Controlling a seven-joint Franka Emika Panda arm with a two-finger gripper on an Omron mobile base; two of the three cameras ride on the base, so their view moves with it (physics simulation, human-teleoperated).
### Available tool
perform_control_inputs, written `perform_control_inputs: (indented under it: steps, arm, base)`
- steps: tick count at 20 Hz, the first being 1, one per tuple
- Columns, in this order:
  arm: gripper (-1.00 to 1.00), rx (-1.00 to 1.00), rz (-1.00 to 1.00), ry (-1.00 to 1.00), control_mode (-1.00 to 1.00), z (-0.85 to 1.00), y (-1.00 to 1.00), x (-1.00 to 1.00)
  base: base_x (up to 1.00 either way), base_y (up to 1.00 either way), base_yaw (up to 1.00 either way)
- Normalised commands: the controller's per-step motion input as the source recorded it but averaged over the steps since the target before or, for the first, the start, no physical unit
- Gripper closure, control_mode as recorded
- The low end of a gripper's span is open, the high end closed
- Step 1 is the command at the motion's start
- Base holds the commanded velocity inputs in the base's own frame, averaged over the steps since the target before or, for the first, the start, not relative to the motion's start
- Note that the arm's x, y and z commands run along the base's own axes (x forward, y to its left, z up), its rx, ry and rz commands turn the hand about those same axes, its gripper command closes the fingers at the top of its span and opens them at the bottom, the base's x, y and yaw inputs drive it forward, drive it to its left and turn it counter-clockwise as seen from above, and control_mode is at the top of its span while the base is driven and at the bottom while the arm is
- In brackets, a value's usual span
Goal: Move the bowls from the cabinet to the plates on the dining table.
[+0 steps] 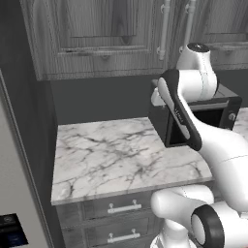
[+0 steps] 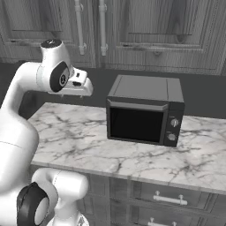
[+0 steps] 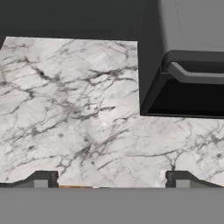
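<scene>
Facing the shut cabinet, nothing in my grip yet.

Above me hangs the grey cabinet, its panelled doors shut behind two long silver bar handles; I judge the bowls sit inside, since none can be seen. Below runs one marble counter with one black microwave parked at the back, out of the working space. My gripper hovers over bare counter just beside the microwave, jaws spread wide and empty, presumably kept ready for a handle. Drawer fronts below carry small silver pulls.
</scene>
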Motion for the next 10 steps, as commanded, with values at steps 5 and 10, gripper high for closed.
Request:
perform_control_inputs:
  steps: [5,10]
  arm:
    - [-1.0,-0.08,0.0,-0.15,-1.0,0.45,0.0,-0.17]
    - [-1.0,-0.05,0.0,-0.15,-1.0,0.47,-0.08,-0.12]
  base:
    - [0.0,0.0,0.0]
    - [0.0,0.0,0.0]
